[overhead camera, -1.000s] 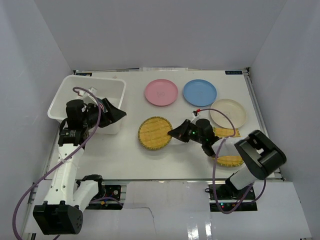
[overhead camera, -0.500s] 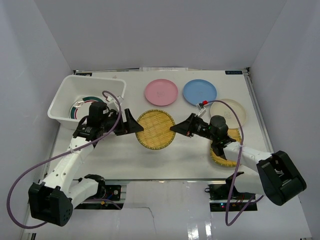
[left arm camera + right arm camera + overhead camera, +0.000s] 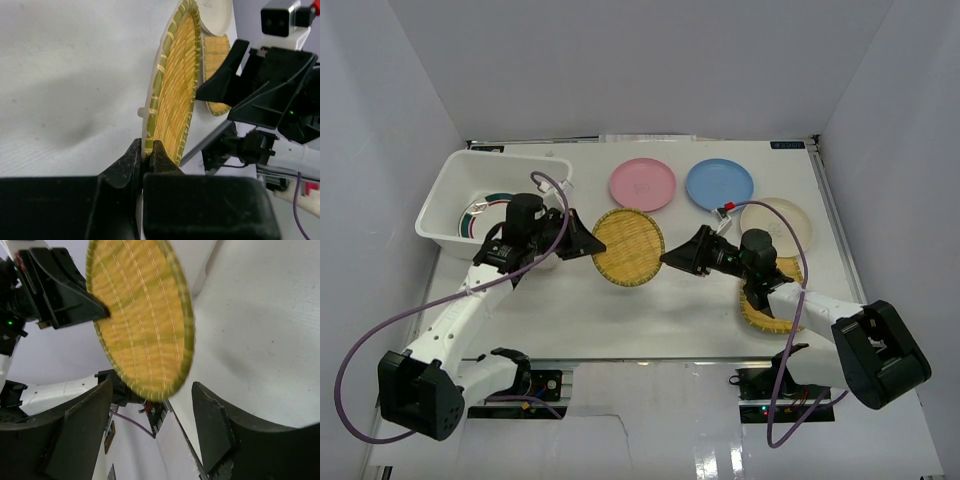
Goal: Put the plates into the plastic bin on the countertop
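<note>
Above the middle of the countertop, the yellow woven round plate hangs tilted on edge, its left rim pinched tight in the left gripper. The right gripper sits just beside its right rim, jaws spread, grasping nothing. The plastic bin lies farther left.

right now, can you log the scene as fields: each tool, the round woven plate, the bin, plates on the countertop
round woven plate: tilted, rim pinched by left tool
left tool: shut on the plate
right tool: open, holding nothing
plastic bin: green-and-red-rimmed plate inside
countertop: pink plate, blue plate, cream plate lying flat
</note>
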